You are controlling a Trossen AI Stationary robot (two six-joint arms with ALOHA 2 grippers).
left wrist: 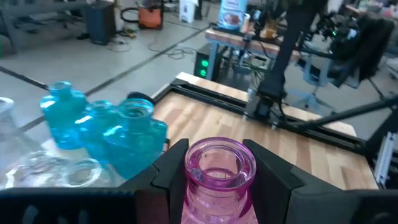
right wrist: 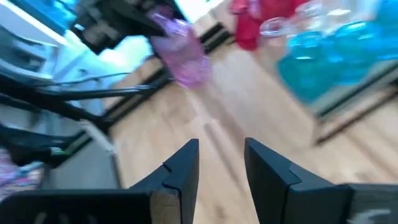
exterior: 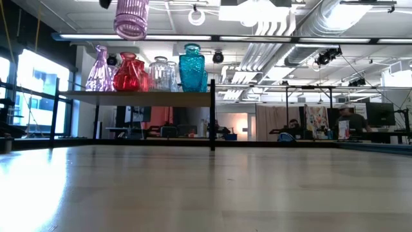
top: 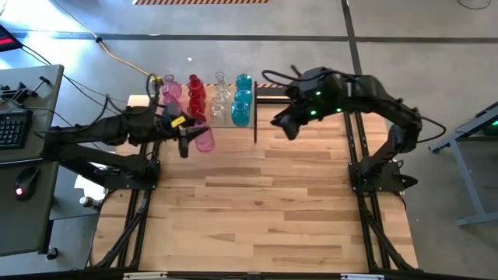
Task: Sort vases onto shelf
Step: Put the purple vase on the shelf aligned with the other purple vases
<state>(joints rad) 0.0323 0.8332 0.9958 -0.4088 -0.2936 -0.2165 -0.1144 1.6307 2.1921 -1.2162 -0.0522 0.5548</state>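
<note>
A ribbed pink vase (top: 204, 138) hangs in the air just in front of the shelf (top: 233, 122), with my left gripper (top: 185, 134) shut on it. On the shelf stand pink (top: 170, 91), red (top: 194, 93), clear (top: 220, 97) and teal-blue (top: 243, 99) vases, resting on their bases in rows. In the low view the held vase (exterior: 131, 18) hangs well above the shelf top (exterior: 141, 95). My right gripper (top: 285, 124) hovers open and empty beyond the shelf's right end; its wrist view shows a gap between its fingers (right wrist: 180, 171). My left gripper pinches the pink vase's neck just below the mouth rim (left wrist: 219, 180) between its two fingers (left wrist: 171, 168). The fingers come nearly level from the table's left. The vase is lifted clear, roughly upright with its mouth up and its body hanging below the fingers.
The shelf's black frame post (top: 255, 117) stands at its right end. Bare planks of the tabletop (top: 257, 210) spread toward the near edge. A desk with a keyboard (top: 12, 128) and a mouse stands off the table's left.
</note>
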